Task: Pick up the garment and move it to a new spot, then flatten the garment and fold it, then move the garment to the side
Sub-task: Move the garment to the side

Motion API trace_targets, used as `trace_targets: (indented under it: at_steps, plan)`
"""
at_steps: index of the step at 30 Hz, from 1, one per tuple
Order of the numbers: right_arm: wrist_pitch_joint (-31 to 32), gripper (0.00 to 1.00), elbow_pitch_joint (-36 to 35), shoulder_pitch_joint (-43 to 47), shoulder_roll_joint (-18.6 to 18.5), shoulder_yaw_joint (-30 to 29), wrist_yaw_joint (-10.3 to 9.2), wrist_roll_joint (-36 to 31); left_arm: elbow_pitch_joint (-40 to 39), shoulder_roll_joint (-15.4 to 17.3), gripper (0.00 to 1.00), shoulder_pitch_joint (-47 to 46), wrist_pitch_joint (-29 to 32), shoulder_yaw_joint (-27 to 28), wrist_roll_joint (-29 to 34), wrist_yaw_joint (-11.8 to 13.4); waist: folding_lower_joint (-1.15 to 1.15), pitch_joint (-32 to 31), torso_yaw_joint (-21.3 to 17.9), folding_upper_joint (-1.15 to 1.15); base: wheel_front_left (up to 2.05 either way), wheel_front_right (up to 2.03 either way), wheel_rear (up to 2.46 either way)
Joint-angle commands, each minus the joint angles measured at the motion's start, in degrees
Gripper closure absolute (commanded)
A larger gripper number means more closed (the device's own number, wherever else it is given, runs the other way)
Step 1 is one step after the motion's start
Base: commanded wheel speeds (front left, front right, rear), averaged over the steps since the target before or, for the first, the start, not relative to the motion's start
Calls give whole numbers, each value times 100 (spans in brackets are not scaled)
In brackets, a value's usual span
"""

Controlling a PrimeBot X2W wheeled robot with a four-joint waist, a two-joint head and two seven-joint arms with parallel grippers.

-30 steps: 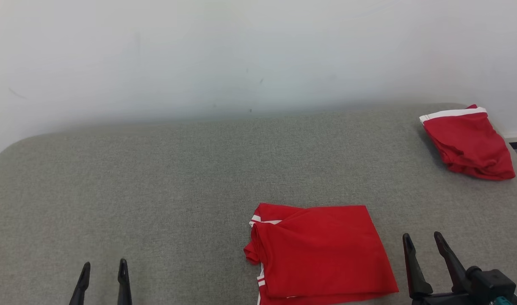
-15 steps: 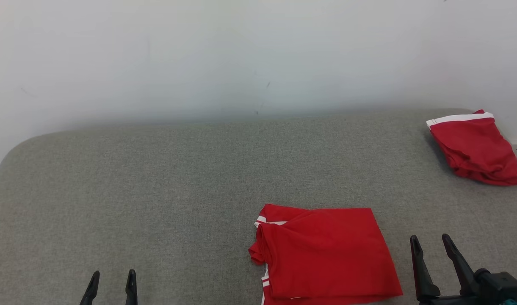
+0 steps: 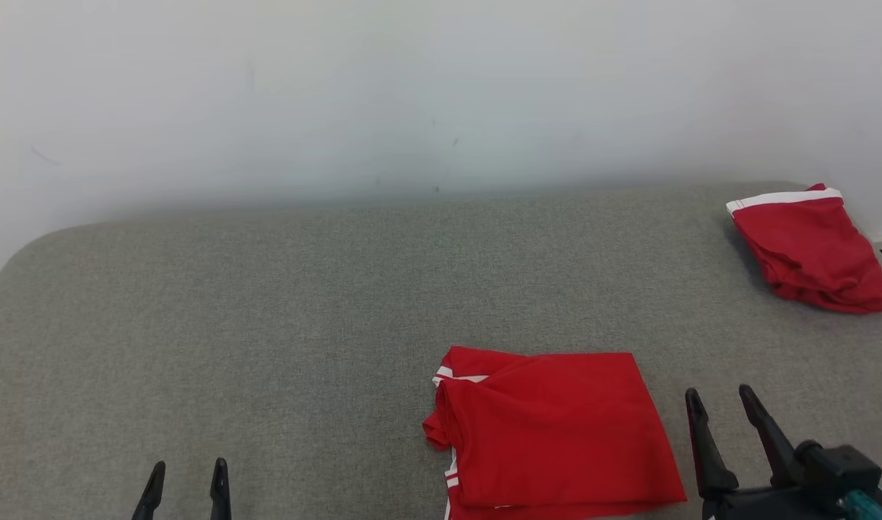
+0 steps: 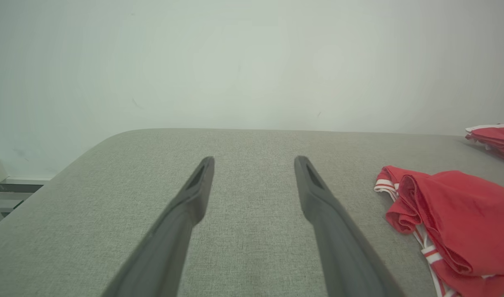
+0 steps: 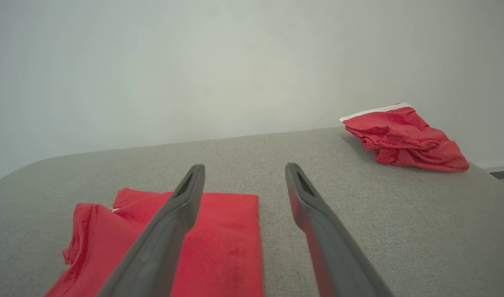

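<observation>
Task looks mostly done, judging by the layout. The red cloth garment w/ white stripe trim lies folded into a rough rectangle on the grey woven-fabric table top, near the robot's edge and right of centre. It's flat, edges fairly square, w/ a small bunched bit of sleeve or collar poking out on its left side. So pick-up, flatten and fold seem finished; what's left is prob. the last step, shifting it to the side.

L gripper hovers well apart from the folded garment, to its left, fingers spread, nothing between them. R gripper is just beside the garment's right edge, also spread and empty, not touching the cloth as far as I can tell.

Other stuff: a second red garment w/ a white band, more loosely bundled, sits well beyond the folded garment, far right near the table's back corner. Plain white wall behind. Nothing lies btw the folded garment and either gripper. The far bundle takes up part of the right side, so a drop spot there needs care.
</observation>
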Motion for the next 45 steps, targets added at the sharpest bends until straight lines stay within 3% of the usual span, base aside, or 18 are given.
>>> trace_targets:
  at_steps: [1,7,15,28,29,30,31,38,45]
  plan:
    - [28,0,30,-153,-75,37,-12,70,-15,-2,0,2,-18,8,-10,8,0,23,-6,0,0,0,0]
    - [273,0,585,-840,-266,252,-12,124,36,-58,0,-191,-18,-88,81,74,0,154,76,0,0,0,0]
    - [305,0,2191,-1573,-427,456,-12,230,123,-139,0,-524,-18,-194,118,75,0,444,412,0,0,0,0]
    - [354,0,4100,-2207,-155,906,-12,541,172,-150,0,-771,-18,-134,189,35,0,781,514,0,0,0,0]
    - [375,10,4212,-2230,-106,951,-12,582,175,-157,0,-787,-18,-132,198,33,0,792,512,0,0,0,0]
    - [355,81,4275,-2260,-54,1002,-12,650,176,-164,0,-799,-18,-126,204,34,0,806,506,0,0,0,0]
    - [336,100,4314,-2297,-24,1052,-11,705,171,-169,0,-807,-18,-118,204,38,0,817,496,0,0,0,0]
    - [78,100,4225,-2905,-125,1372,-11,1046,131,-209,0,-895,-17,-96,227,41,0,966,388,0,0,0,0]
    - [121,100,4071,-3813,-511,1780,-12,1193,50,-238,0,-1125,-17,-134,251,21,0,1362,323,0,0,0,0]
